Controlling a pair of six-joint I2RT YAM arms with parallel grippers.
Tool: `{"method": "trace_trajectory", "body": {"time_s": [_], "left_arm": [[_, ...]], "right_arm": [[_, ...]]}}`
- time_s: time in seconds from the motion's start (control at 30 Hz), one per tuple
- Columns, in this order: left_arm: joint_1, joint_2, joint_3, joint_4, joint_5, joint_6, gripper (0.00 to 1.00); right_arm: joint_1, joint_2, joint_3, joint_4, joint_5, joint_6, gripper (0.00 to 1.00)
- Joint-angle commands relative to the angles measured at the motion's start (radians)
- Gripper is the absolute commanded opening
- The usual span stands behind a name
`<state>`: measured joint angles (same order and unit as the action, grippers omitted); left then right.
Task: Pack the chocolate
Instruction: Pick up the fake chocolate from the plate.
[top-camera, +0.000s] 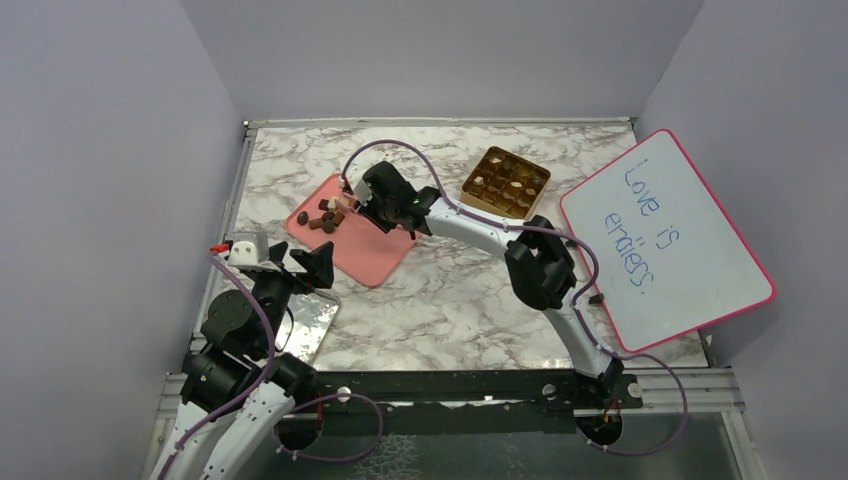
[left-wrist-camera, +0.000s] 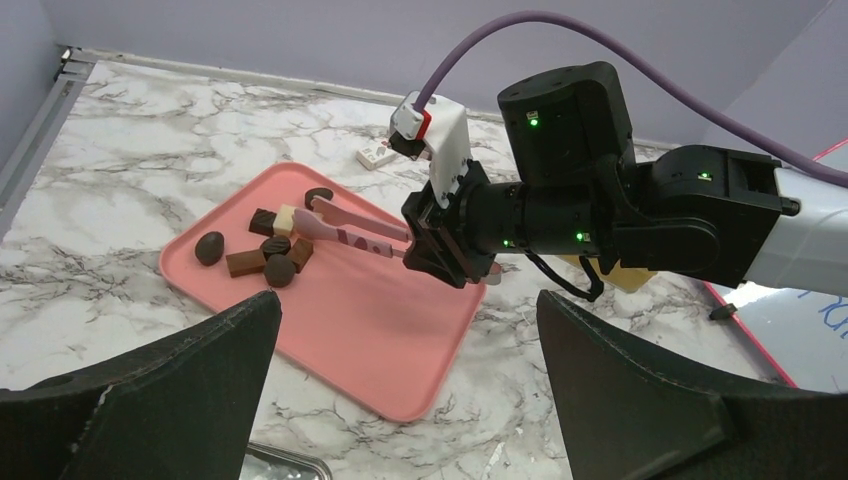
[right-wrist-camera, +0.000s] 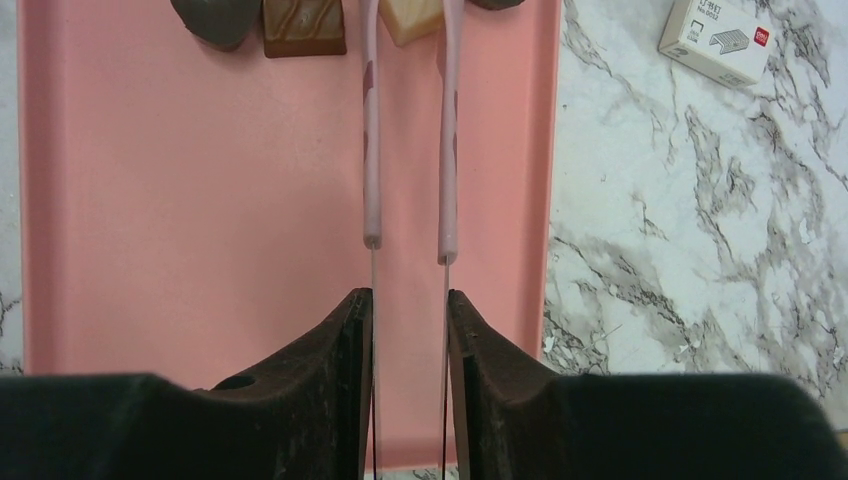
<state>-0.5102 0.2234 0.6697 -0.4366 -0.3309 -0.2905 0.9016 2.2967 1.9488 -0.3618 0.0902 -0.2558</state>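
Marble desk (top-camera: 450, 290), walled on three sides. A whiteboard (top-camera: 670, 240) with blue handwriting lies tilted along the right edge.

The right arm (top-camera: 480, 232) reaches from the near edge across the middle towards the far left. The left arm (top-camera: 240, 330) stays folded at the near left corner, beside a shiny metal sheet (top-camera: 312, 328).

A pink tray (top-camera: 372, 255) lies left of the desk's middle, set at an angle. A gold box (top-camera: 505, 183) with a grid of compartments sits near the far edge, right of middle; several compartments hold pieces.

Right jaws: pressed in on the metal shanks of pink tweezers (right-wrist-camera: 372, 150), which point along the tray. Left jaws: spread wide, nothing between them.

We note a small white staple box (right-wrist-camera: 718, 38) on the marble just off the tray's far side.

The chocolate (left-wrist-camera: 265, 250) is a loose cluster at the tray's far left corner, mostly dark brown. One cream piece (right-wrist-camera: 410, 15) sits between the tweezer tips; whether it is squeezed we cannot tell.
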Motion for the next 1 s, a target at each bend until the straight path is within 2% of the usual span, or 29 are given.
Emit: {"method": "trace_trajectory", "body": {"time_s": [0.0,0.3,0.97], "left_arm": [[-0.008,-0.012,0.01,0.004,-0.016,0.009,0.99],[-0.011,-0.015,0.012,-0.003,-0.016,0.006,0.99],[-0.012,-0.012,0.01,-0.002,-0.017,0.004,0.99]], "right_arm": [[-0.003,0.019,0.035,-0.026,-0.02,0.004,0.33],[-0.003,-0.017,0.001,-0.033,-0.012,0.019,0.29],[-0.003,-0.237,-0.244,-0.03,0.033,0.147,0.27]]}}
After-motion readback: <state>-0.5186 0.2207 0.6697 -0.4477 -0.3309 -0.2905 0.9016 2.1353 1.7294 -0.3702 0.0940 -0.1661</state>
